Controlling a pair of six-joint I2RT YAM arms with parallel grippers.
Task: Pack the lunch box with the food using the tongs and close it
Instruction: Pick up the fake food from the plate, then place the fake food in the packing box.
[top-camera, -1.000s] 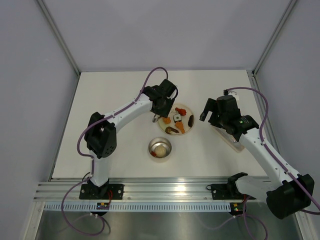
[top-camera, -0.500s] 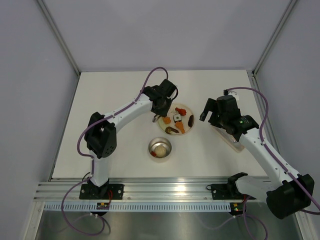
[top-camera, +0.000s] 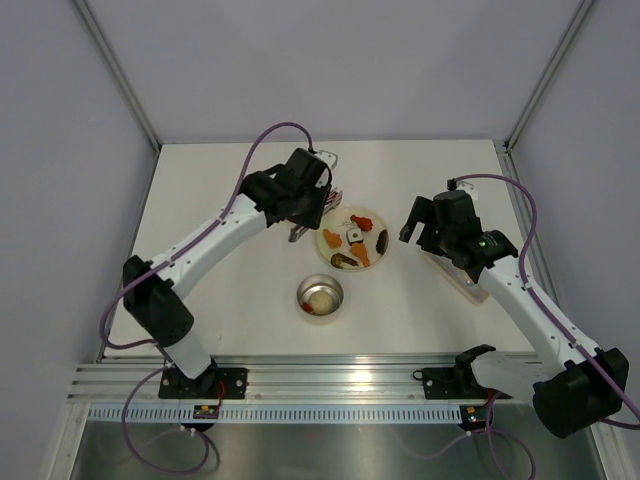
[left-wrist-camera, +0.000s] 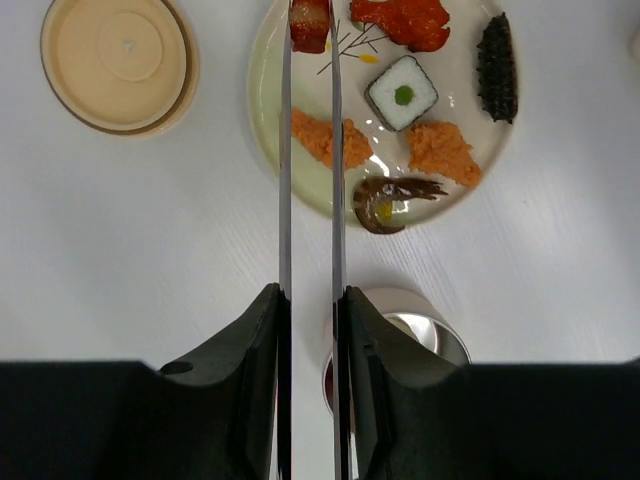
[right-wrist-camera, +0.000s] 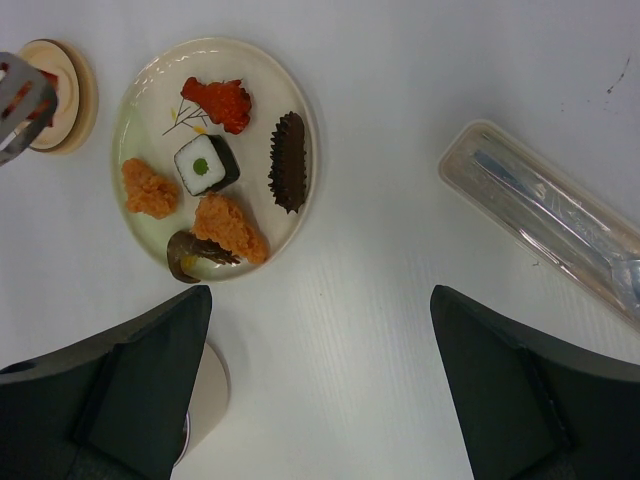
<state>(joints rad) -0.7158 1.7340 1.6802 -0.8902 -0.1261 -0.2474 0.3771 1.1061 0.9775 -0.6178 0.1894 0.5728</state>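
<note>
Between the tongs (left-wrist-camera: 284, 180), red food (left-wrist-camera: 309, 22).

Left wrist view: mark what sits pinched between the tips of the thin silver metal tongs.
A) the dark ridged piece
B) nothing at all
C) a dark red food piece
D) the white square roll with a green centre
C: the thin silver metal tongs close on a dark red food piece at their tips, while the white square roll and the dark ridged piece lie loose on the round cream plate.
</note>
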